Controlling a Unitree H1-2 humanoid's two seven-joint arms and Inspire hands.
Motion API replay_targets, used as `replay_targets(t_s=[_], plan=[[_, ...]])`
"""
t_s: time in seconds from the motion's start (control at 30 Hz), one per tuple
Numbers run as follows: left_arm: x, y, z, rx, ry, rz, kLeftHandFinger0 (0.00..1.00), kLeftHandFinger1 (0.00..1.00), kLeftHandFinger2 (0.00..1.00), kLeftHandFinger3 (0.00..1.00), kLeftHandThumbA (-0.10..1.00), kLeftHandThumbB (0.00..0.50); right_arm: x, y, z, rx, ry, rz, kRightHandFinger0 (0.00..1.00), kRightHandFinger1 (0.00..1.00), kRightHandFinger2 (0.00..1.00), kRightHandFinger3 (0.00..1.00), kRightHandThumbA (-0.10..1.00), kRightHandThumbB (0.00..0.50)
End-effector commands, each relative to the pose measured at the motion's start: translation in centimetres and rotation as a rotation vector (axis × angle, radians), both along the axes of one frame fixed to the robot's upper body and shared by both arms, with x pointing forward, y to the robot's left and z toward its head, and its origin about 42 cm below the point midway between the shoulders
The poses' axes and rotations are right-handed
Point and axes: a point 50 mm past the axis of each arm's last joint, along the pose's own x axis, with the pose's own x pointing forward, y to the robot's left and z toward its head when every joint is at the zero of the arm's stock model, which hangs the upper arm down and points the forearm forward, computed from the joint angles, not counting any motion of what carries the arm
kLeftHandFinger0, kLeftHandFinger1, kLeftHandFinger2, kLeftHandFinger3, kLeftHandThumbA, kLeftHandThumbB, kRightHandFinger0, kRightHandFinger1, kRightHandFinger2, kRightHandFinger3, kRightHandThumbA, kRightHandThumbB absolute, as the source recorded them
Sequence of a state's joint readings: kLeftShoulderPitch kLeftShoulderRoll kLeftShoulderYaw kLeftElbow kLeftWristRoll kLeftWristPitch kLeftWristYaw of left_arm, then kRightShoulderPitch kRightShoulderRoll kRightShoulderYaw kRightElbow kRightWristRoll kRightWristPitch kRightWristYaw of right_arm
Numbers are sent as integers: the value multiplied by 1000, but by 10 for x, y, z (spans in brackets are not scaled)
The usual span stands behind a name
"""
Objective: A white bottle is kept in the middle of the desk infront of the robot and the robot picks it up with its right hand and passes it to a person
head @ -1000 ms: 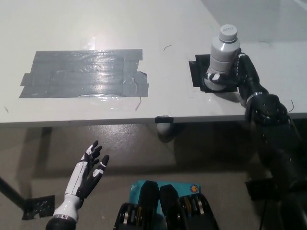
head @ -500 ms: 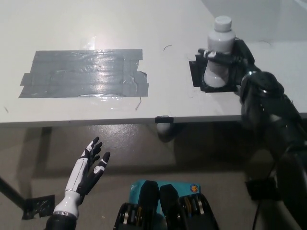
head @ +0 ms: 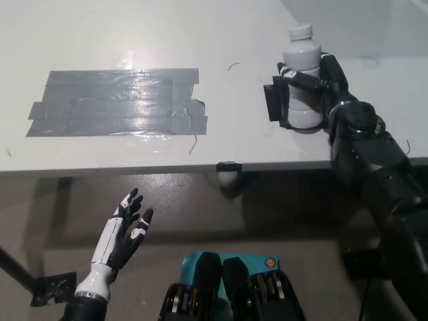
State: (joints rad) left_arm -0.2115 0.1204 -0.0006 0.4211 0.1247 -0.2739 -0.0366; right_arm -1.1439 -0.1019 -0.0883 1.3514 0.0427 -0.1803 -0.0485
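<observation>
White bottle (head: 302,77) is standing upright on the tabletop (head: 200,40), right hand (head: 319,87) wrapping its body for lifting; left hand (head: 124,235) is idling, fingers spread, below the tabletop edge.

Right hand (head: 319,81): a second ago it lay beside the white bottle (head: 300,79), fingers along the bottle's right side and low at its base. Now the fingers are wrapped across the bottle's front at mid-height, a full grasp.

White bottle: was tilted with cap leaning toward the right; now stands straighter, cap higher and further left in the view. Its base still sits at the black patch (head: 277,101) on the surface; cannot tell whether it has lifted clear.

Right forearm: elbow swung in closer to the surface edge.

Left hand (head: 123,231): drifted very slightly, fingers spread as before.
</observation>
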Motion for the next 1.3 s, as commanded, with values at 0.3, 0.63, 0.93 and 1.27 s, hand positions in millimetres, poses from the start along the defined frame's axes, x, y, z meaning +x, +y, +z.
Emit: replay_targets(t_s=[0.3,0.63,0.93,1.27], plan=[[7,1,14,-8,-59,-8,1000,1000,1000,1000,748,57,10,48,64,-214,-233,134,219,621,952,890,-100,169],[9,1,18,1,-68,-15,1000,1000,1000,1000,745,67,12,82,89,-316,-236,213,183,646,975,830,-100,174],[9,0,19,8,-77,-23,1000,1000,1000,1000,726,43,11,94,85,-355,-168,194,184,684,1000,860,-100,170],[9,1,19,9,-76,-26,1000,1000,1000,1000,714,39,8,94,72,-348,-151,202,162,666,1000,946,-100,163]])
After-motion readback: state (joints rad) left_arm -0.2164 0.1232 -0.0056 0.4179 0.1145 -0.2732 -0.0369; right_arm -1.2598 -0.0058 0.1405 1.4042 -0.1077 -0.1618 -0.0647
